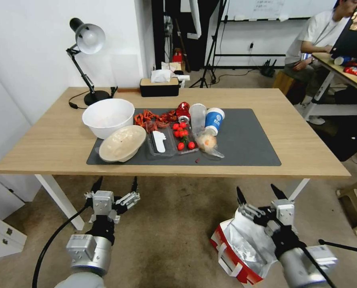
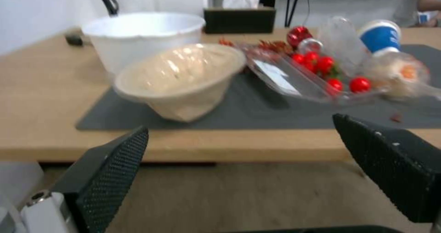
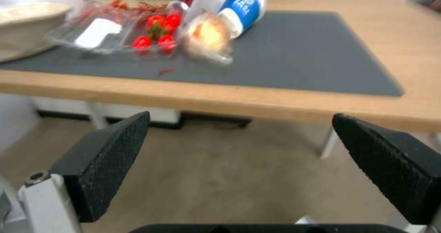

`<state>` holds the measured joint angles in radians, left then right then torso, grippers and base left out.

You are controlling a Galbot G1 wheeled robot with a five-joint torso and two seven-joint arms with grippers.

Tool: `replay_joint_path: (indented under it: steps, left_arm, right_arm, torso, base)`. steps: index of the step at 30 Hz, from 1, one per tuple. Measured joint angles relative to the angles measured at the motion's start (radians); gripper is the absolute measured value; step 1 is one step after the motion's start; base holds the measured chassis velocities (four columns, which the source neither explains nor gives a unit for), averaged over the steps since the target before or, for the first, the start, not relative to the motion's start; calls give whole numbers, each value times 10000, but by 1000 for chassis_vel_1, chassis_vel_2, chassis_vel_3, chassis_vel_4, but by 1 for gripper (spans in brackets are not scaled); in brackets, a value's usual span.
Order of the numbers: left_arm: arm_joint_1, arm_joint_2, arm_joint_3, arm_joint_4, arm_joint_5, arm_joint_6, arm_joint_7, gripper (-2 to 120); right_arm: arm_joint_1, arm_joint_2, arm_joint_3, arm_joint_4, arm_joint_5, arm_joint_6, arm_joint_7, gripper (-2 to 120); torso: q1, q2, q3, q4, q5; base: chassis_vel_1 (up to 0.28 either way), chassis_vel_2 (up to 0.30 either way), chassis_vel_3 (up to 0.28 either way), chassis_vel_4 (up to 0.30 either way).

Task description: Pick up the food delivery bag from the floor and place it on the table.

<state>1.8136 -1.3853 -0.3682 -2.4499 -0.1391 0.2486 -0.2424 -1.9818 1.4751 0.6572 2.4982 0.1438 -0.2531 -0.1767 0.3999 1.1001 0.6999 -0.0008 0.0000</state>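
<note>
Floor (image 1: 174,240) holds bag (image 1: 242,244) below right gripper (image 1: 259,193)

Left gripper (image 1: 115,185), right gripper (image 1: 260,192): silver-grey metal blocks, thin black tapered fingers (image 3: 110,157) with dimpled pads. Dark wrists, grey cylindrical forearm links. Black cable (image 1: 52,240) along left arm; apparently a thinner one by right.

At five o'clock in your head view, the white paper food delivery bag with red edges and silver foil lining (image 1: 242,250) is part-covered by the right arm, and its lower corner runs off the bottom edge. At two o'clock, the smaller wooden desk (image 1: 340,70) is cut by the right edge. Your left wrist view is blurred, so the print on the blue-and-white paper cup (image 2: 380,36) is unreadable.
</note>
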Motion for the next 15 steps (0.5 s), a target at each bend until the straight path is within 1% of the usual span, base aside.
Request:
replay_joint_path:
  steps: [1,2,3,4,5,6,10,11,13,14,15]
  left_arm:
    - [28,218,362,-297,-268,478,-474,100]
    - [41,315,517,-406,-382,688,-670,100]
    - [41,315,517,-406,-382,688,-670,100]
    - [70,553,886,-513,-674,1210,-1176,100]
    - [395,711,1327,-553,-693,836,-1793,100]
    - [395,711,1327,-553,-693,836,-1793,100]
    - [553,684,1386,-553,-618,104,-1869,100]
    - [553,684,1386,-553,-618,104,-1869,100]
    - [583,685,1364,-552,-672,-402,-1862,100]
    - [583,685,1364,-552,-672,-402,-1862,100]
    - [608,689,1355,-512,-725,-749,-1850,100]
  right_arm:
    - [46,-89,187,22,385,41,-147,100]
    - [76,-123,241,25,481,79,-198,100]
    - [76,-123,241,25,481,79,-198,100]
    - [189,-197,364,-52,619,203,-295,100]
    - [403,-333,534,-443,894,542,-480,100]
    - [403,-333,534,-443,894,542,-480,100]
    - [528,-443,579,-777,979,783,-521,100]
    - [528,-443,579,-777,979,783,-521,100]
    - [538,-434,574,-826,932,840,-513,100]
    - [538,-434,574,-826,932,840,-513,100]
    - [539,-422,565,-851,868,882,-510,100]
  torso:
    - [0,0,-1,10,0]
    - [1,0,0,9,3]
    - [1,0,0,9,3]
    - [1,0,-1,10,-1]
    - [1,-1,0,10,4]
    - [1,-1,0,10,4]
    - [1,-1,0,8,-1]
    - [1,-1,0,8,-1]
    - [1,-1,0,8,0]
    - [1,-1,0,8,0]
    - [1,0,0,8,0]
  base:
    - [0,0,0,0]
    - [0,0,0,0]
    - [0,0,0,0]
    - [0,0,0,0]
    - [0,0,0,0]
    - [0,0,0,0]
    - [0,0,0,0]
    - [0,0,0,0]
    - [0,0,0,0]
    - [0,0,0,0]
    - [0,0,0,0]
